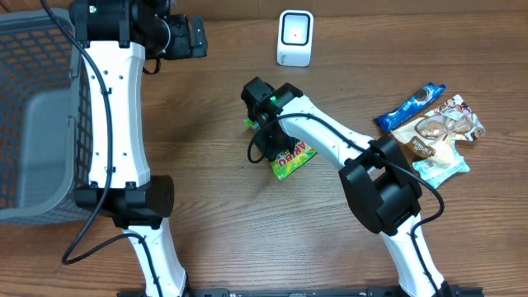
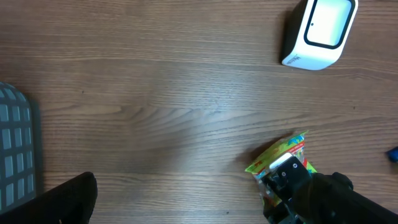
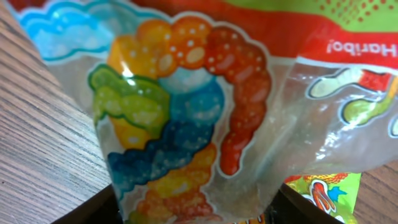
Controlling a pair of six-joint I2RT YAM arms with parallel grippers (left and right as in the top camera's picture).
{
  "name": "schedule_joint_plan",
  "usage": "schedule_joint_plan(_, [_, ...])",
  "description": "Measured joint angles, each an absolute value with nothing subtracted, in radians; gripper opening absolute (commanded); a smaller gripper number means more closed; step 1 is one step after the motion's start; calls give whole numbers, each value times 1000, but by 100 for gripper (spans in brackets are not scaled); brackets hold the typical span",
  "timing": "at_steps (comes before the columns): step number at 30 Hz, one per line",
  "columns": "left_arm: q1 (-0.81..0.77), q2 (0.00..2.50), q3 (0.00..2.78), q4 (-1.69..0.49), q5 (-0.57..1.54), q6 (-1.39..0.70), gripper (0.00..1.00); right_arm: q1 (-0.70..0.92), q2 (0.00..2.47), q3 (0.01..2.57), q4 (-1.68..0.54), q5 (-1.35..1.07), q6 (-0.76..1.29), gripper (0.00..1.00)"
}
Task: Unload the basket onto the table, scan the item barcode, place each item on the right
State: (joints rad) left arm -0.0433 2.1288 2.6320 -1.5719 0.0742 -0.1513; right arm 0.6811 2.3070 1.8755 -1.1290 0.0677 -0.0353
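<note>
— Where is the green-and-red plastic gummy-candy bag (image 1: pixel 295 160) lying?
— It is lying mid-way across the brown wooden table (image 1: pixel 206 124), well apart from the white box-shaped scanner (image 1: pixel 295 37). The right gripper (image 1: pixel 266 151) is down at its middle.
— Gripping it?
— I cannot tell; the bag is filling its wrist view. The left gripper (image 1: pixel 195 37) is gaping wide, empty.

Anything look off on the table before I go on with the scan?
Nothing spilled or torn. The gummy bag lies askew on the table under the right gripper, apart from the scanner. The snack packets at the right lie in a loose overlapping heap.
</note>
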Motion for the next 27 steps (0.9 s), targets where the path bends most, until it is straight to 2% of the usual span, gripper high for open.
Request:
schedule_joint_plan(3, [-43,2129,2632,-1572,74,-151,100,681,2307,1876,-1129,70,-34,4])
schedule_joint_plan(10, [-43,2128,2632,-1572,74,-151,100,681,2292,1896,-1161,46,-29,4])
schedule_joint_plan(15, [-43,2129,2632,-1572,74,-151,100,672,2292,1960,-1250,-104,-73,4])
schedule_joint_plan(21, [-43,2129,2632,-1572,74,-151,100,610,2241,2043,-1343,-431,-205,4])
schedule_joint_plan(27, [-43,2129,2632,-1572,74,-151,99,426,2131,2067,-1454,-834,-390,4])
